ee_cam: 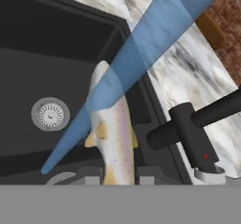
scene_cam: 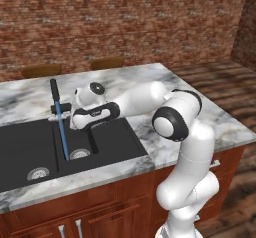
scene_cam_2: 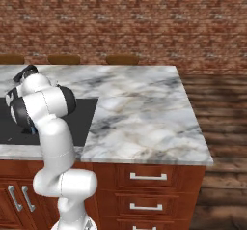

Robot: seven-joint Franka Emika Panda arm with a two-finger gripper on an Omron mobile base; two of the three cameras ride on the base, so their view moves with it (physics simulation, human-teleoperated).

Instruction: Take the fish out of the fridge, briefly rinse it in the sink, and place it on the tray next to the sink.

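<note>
The fish (ee_cam: 114, 129), silvery with a pinkish flank, is clamped at its tail end between my gripper (ee_cam: 118, 173), which is shut on it. It points away from the hand over the right basin of the black sink (ee_cam: 42, 72). A blue stream of water (ee_cam: 141, 44) crosses its head end. From the left base view, my gripper (scene_cam: 93, 143) reaches sideways above the sink (scene_cam: 30, 147) just right of the water (scene_cam: 62, 129) falling from the faucet (scene_cam: 54, 94). The fridge and the tray are out of view.
The black faucet lever (ee_cam: 188, 126) sits close to the hand's right. Drains (scene_cam: 80, 153) (scene_cam: 38, 173) mark both basins. Marble counter (scene_cam_2: 140, 108) stretches right of the sink (scene_cam_2: 84, 118). Wooden chair backs (scene_cam: 106, 62) stand behind the island.
</note>
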